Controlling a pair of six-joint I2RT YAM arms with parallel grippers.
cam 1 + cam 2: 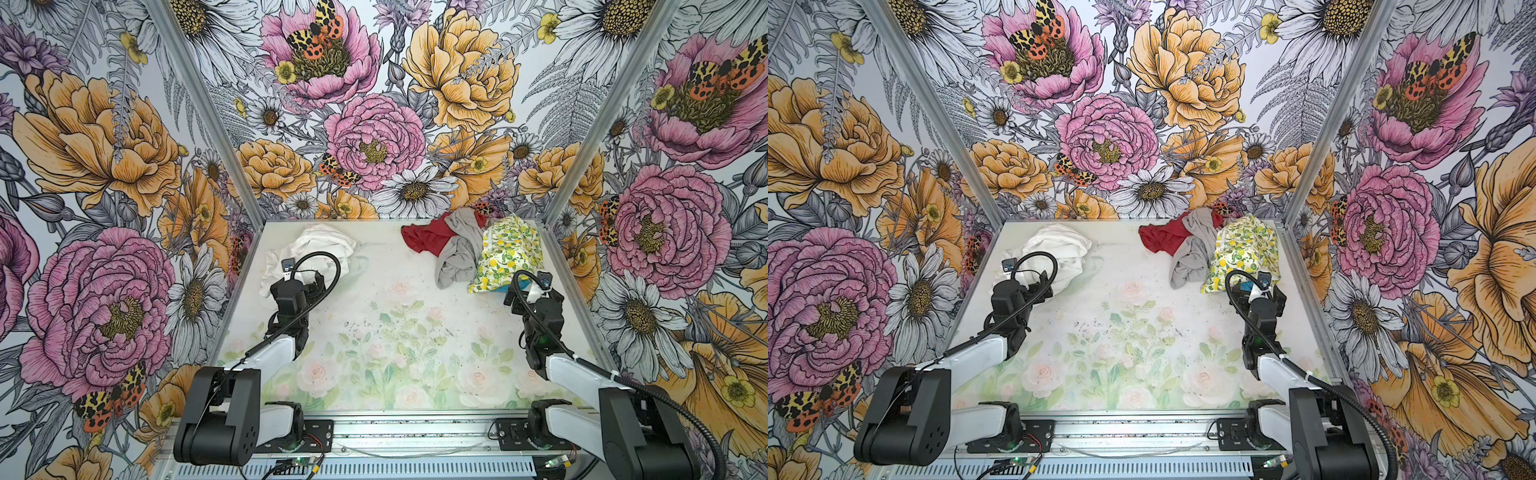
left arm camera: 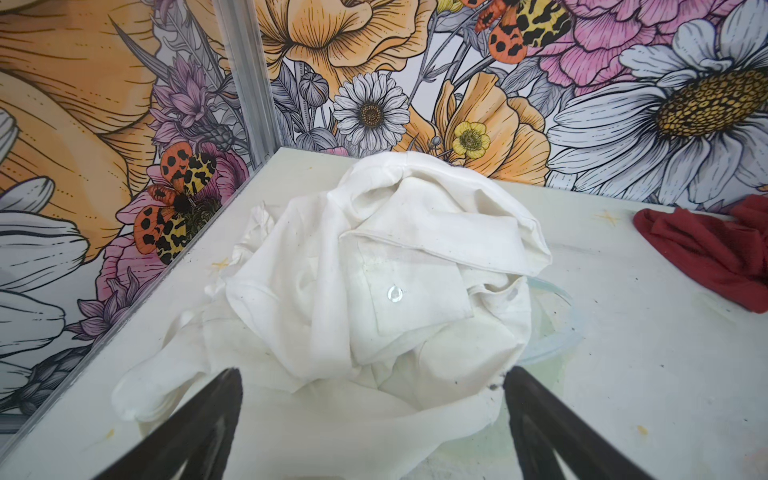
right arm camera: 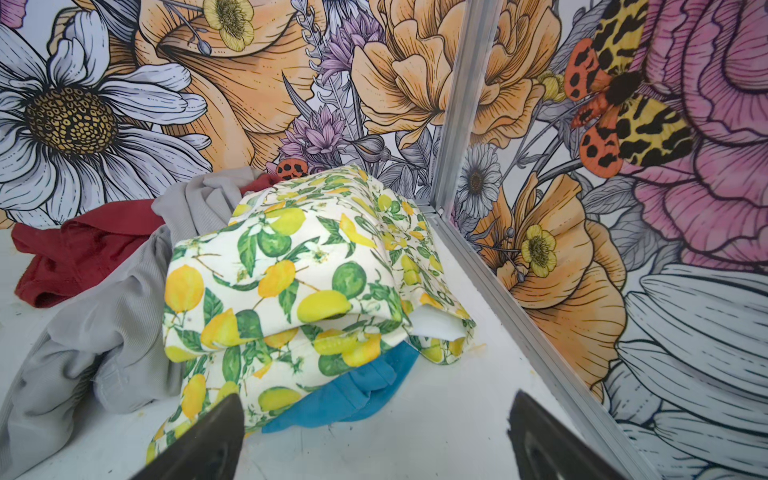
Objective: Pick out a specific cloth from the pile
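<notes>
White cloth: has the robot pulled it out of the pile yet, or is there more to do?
Looks done: the cloth lies alone at the far left of the table, clear of the pile at the far right. In hand: nothing; the left gripper stands open at the cloth's edge, the right gripper open by the pile. Left: probably little, if anything.

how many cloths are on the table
5. The white cloth alone at far left; red cloth, grey cloth and lemon-print cloth heaped at far right, blue cloth under the lemon-print one. More may be hidden.
</notes>
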